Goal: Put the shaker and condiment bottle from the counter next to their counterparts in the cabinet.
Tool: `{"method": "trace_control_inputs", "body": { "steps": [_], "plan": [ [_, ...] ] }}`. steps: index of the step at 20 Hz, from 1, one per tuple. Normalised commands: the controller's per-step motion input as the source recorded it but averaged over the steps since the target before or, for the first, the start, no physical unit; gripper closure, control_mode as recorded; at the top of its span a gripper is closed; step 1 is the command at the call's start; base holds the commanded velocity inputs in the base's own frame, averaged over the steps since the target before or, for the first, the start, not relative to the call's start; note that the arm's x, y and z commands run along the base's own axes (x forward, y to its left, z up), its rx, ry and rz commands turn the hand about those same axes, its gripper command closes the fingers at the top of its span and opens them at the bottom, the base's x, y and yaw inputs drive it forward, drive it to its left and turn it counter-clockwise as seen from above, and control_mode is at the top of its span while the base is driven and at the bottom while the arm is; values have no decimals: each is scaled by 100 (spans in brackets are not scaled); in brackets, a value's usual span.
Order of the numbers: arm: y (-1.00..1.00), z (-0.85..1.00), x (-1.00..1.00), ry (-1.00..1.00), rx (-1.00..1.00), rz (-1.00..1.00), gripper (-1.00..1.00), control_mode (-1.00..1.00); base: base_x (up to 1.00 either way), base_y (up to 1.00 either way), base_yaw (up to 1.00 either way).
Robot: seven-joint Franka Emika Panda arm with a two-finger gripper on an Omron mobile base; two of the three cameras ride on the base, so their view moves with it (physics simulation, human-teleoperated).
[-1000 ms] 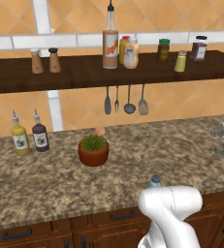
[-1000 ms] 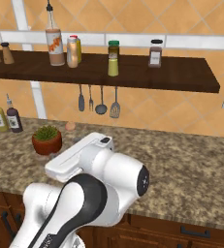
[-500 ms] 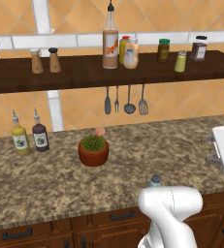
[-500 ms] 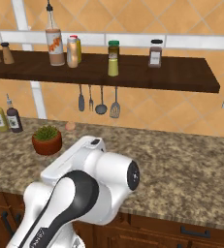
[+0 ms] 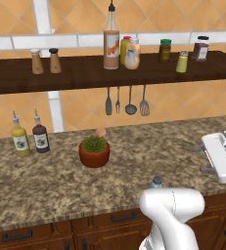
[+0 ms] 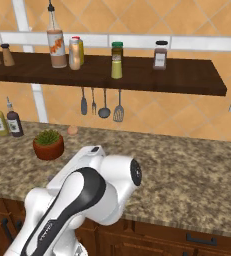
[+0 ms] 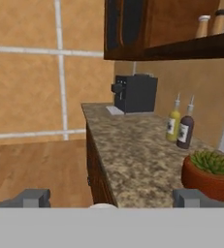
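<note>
Status: my pincer [image 7: 111,197], jaws wide and empty, has swung out along the tabletop [image 5: 56,180]; shaker [image 5: 156,182] still ungrasped.

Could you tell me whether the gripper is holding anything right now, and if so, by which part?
Nothing is held. In the hand view the gripper stands wide open, with only the counter edge and floor between its fingertips.

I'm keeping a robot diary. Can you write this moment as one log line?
gripper: open, empty | shaker: on counter, near front edge | bottle: behind plant pot | shelf: not reached
</note>
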Motion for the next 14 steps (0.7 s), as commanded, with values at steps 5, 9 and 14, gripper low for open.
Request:
{"method": "trace_control_inputs", "body": {
  "steps": [5,9,14],
  "plan": [
    [0,-8,4,6,0,3,-100,-100,0,0,0],
    [0,-32,2,9,0,2,-100,-100,0,0,0],
    [0,-37,9,5,0,1,-100,-100,0,0,0]
  ]
}}
